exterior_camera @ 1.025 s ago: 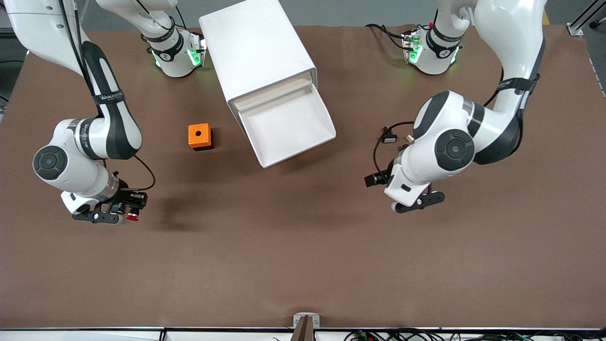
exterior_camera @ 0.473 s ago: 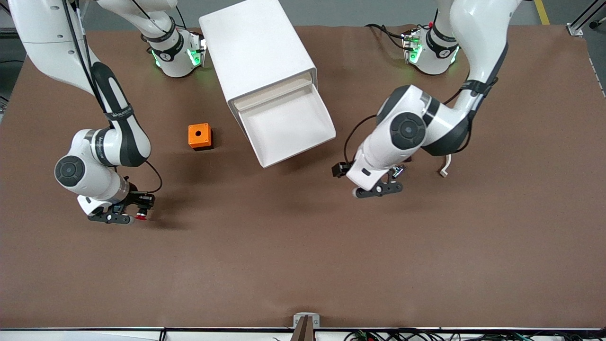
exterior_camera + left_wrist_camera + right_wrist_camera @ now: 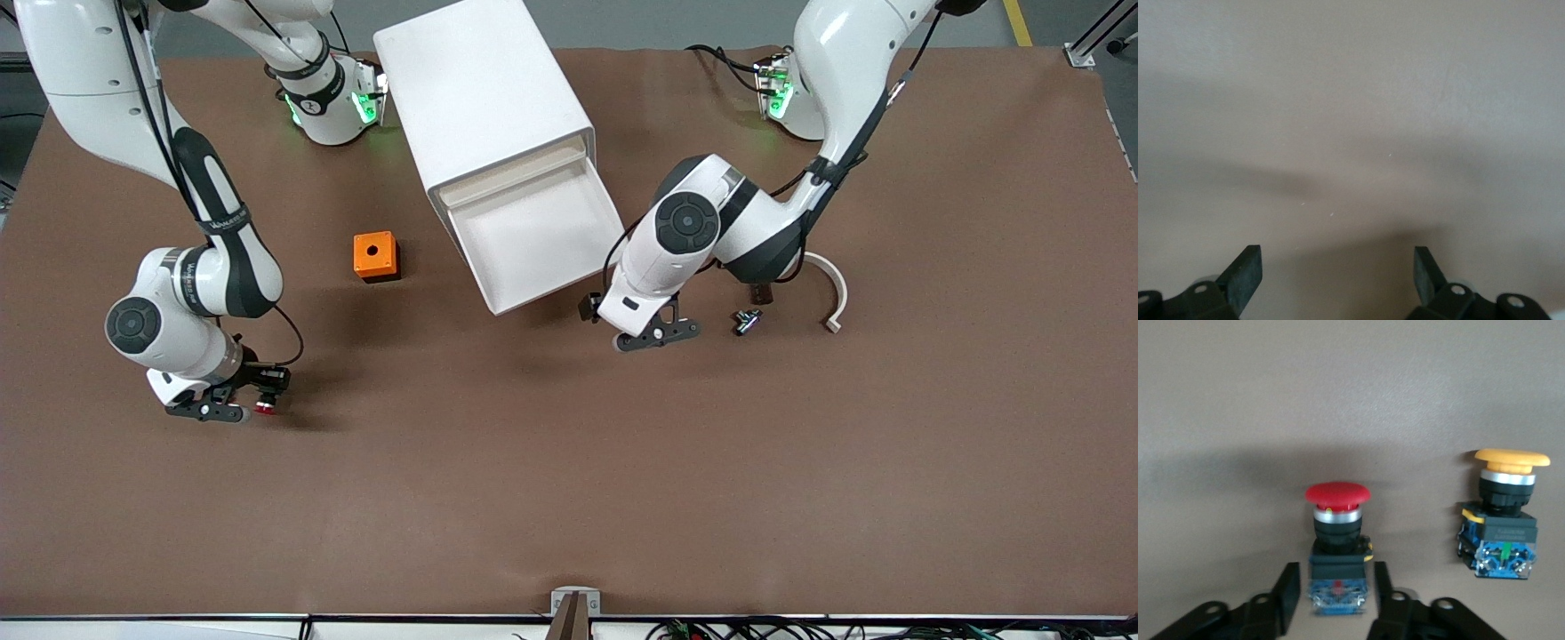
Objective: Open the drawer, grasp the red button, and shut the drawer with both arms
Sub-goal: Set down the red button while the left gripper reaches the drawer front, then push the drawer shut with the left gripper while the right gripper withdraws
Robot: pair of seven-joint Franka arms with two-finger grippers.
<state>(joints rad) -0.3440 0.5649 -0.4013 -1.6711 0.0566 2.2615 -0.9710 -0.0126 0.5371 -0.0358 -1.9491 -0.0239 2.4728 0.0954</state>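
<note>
The red-capped button (image 3: 1337, 520) lies on the table between my right gripper's (image 3: 1335, 593) fingers, with a small gap on each side, so the jaws are open around its black-and-blue body. In the front view this gripper (image 3: 233, 409) is low at the right arm's end of the table, and the red cap (image 3: 264, 407) shows just past it. The white drawer (image 3: 533, 236) stands pulled out of its cabinet (image 3: 484, 89) and looks empty. My left gripper (image 3: 656, 336) is open and empty, high over the table beside the drawer's front corner. Its wrist view (image 3: 1338, 257) shows only bare table.
An orange-capped button (image 3: 1508, 513) lies beside the red one; it does not show in the front view. An orange box with a hole (image 3: 375, 256) sits beside the drawer. A small metal part (image 3: 745, 322) and a cream curved piece (image 3: 834, 298) lie under the left arm.
My left arm has swung from its end of the table toward the drawer's front corner. My right gripper has shifted slightly and settled lower with the red button.
</note>
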